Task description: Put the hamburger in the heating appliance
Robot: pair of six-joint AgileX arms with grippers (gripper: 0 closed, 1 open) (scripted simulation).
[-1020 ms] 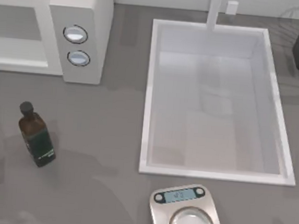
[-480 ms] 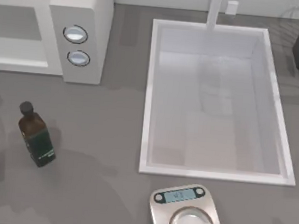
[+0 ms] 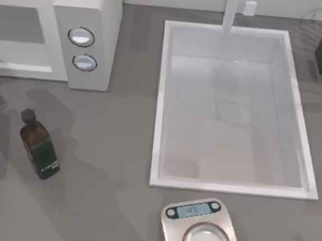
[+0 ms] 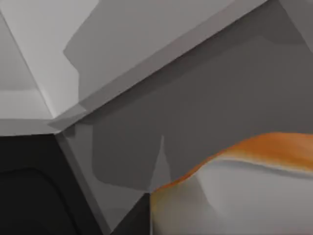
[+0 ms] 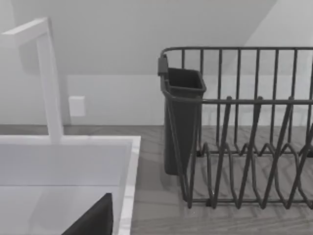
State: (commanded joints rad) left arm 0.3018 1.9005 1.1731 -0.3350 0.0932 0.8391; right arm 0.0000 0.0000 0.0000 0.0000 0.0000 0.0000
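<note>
The hamburger (image 4: 244, 186), orange-tan with a pale underside, looms very close in the left wrist view. My left gripper (image 4: 146, 220) is shut on it, with a dark finger (image 4: 44, 196) beside it. Pale and grey panels of the heating appliance (image 4: 146, 44) rise just behind. In the top view the heating appliance (image 3: 94, 13) is a white box at the far left with an open cavity and two round dials (image 3: 81, 37). A dark part of my right gripper (image 5: 93, 220) shows over the sink's corner, near the dish rack.
A dark green-labelled bottle (image 3: 39, 146) stands on the grey counter at the left. A white sink (image 3: 162, 98) with a faucet (image 3: 231, 11) takes up the middle. A silver scale (image 3: 202, 234) sits at the front edge. A black dish rack (image 5: 244, 127) stands far right.
The arm shadows on the counter at the left have slid toward the heating appliance's front. The bottle, scale and sink have not moved.
</note>
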